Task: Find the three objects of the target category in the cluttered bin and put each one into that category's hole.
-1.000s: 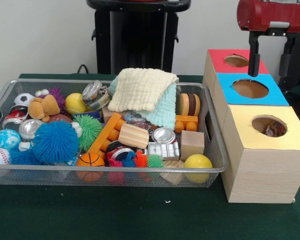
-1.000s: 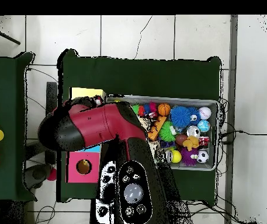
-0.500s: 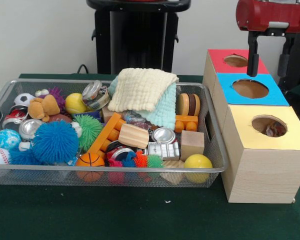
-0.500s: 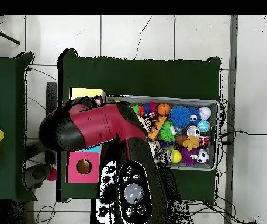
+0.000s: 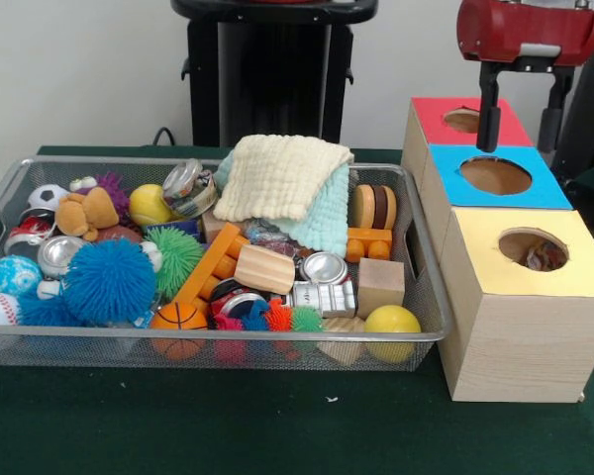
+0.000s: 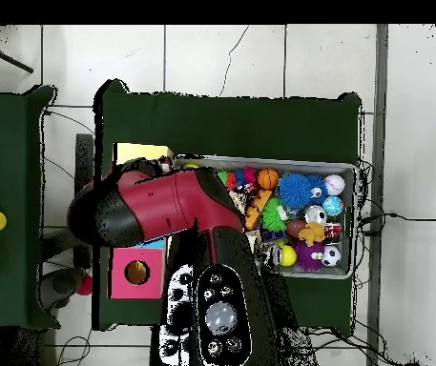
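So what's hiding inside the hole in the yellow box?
Something small and brownish shows at the right edge of the hole in the yellow box. Only a bit of it peeks out, so I can't tell what it is. The rest is hidden.

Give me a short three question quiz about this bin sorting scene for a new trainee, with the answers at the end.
1. True or false: the gripper holds an object from the wire bin.
2. Which box has something showing inside its hole? A) red box B) blue box C) yellow box
3. Fill in: the cream cloth lies on top of a pale ____ cloth.

Key
1. False. Its fingers are apart with nothing between them, above the red and blue boxes.
2. C. A small item shows in the yellow box's hole; the other two holes look empty.
3. Green.
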